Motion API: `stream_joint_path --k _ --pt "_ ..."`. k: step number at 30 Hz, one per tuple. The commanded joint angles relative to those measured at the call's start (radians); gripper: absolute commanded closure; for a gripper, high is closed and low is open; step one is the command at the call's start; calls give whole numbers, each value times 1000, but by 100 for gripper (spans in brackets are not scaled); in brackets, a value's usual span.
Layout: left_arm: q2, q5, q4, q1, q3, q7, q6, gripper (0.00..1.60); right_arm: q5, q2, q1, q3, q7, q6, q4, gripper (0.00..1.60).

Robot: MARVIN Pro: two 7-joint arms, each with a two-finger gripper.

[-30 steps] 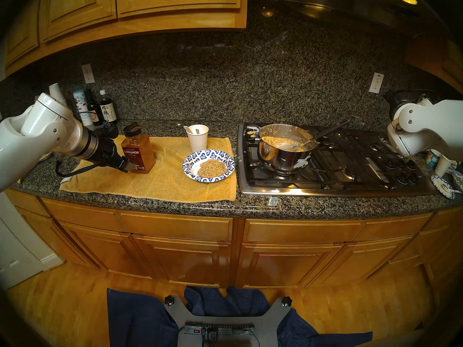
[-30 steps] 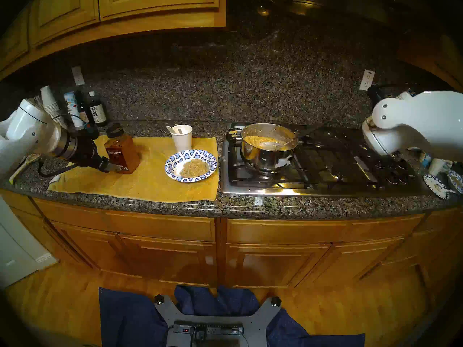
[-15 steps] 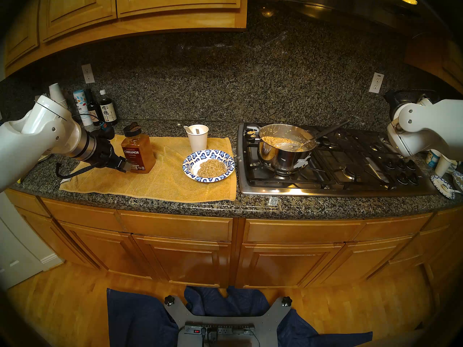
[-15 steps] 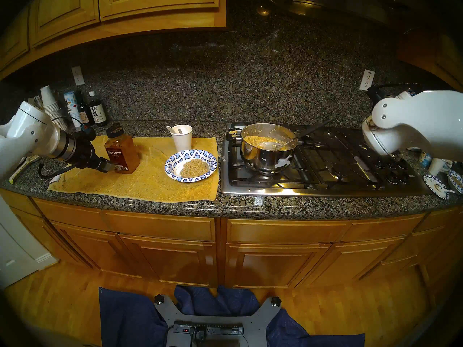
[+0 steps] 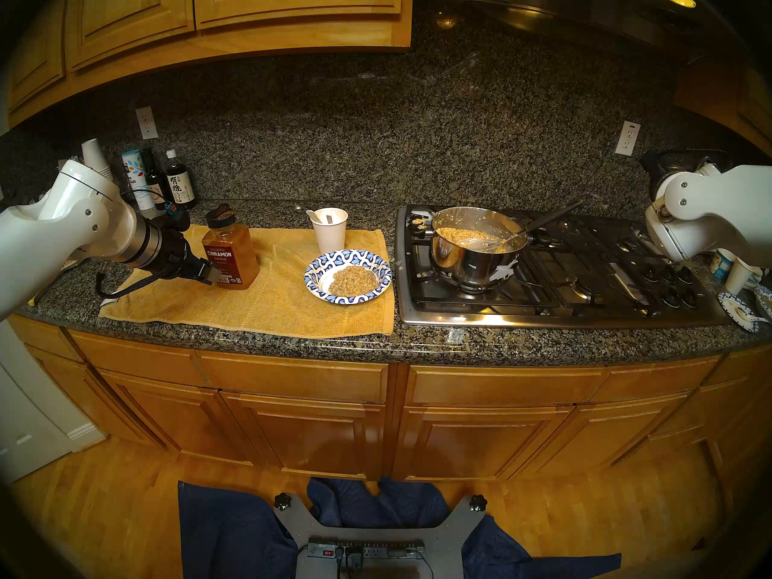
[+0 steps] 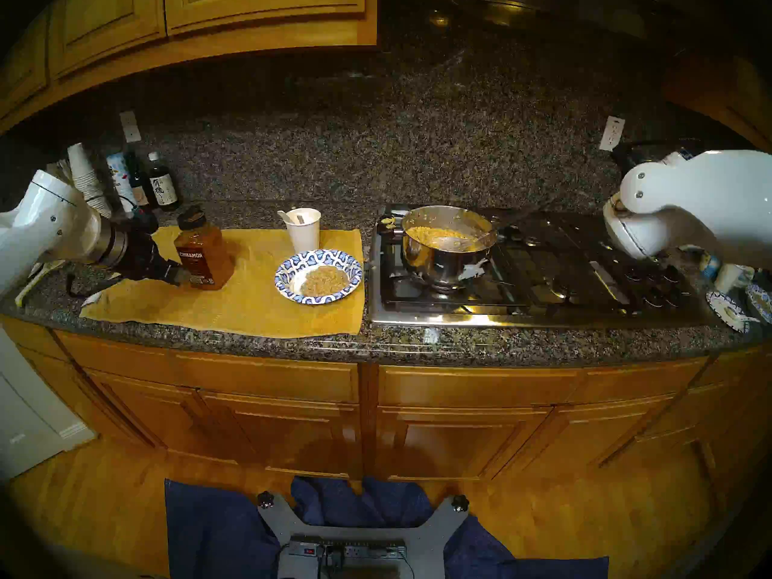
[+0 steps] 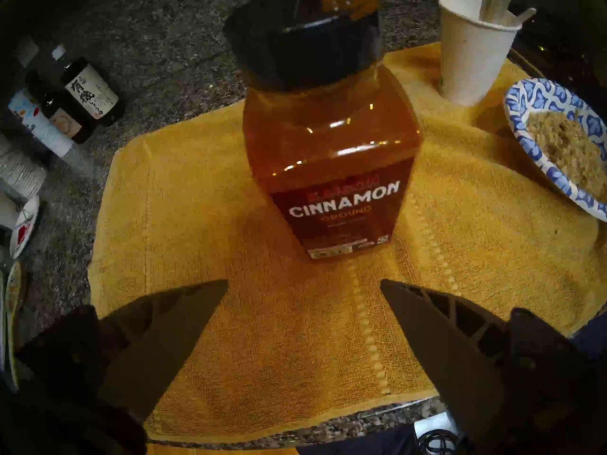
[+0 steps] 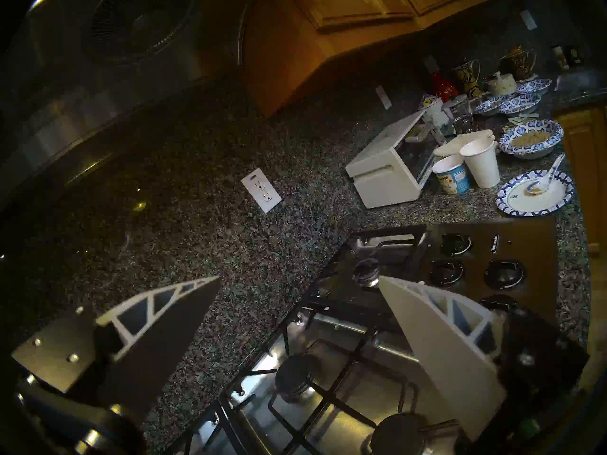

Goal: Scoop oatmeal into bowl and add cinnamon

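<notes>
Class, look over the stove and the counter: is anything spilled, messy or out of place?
Yes. Clumps of oatmeal lie on the stove grate left of the pot, outside it. The pot's inner wall is smeared, and cinnamon powder dusts the black cap of the cinnamon jar.

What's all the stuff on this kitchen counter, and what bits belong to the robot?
towel: one, yellow, on the counter left of the stove
cinnamon: one jar, orange-brown with black cap, upright on the towel
bowl: one, blue-and-white rim, on the towel's right end
oatmeal: tan, in the bowl; more in the pot
cup: one, white, behind the bowl
pot: one, steel, on the stove
stove: one, black
bottles: two, dark, back left
left gripper: open, just short of the cinnamon
right gripper: open, over the stove
</notes>
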Motion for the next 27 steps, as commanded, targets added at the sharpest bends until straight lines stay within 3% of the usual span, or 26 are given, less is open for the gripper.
stream_joint_path --k 1,23,27 --pt "-1 -33 -6 -21 -35 44 -26 0 -10 -11 30 17 -9 0 10 0" --pt "-1 -168 -45 -2 -37 233 -108 0 -4 -17 31 16 -10 0 10 0" --pt "-1 -193 -110 5 -32 259 -120 0 -3 -18 30 15 -9 0 10 0"
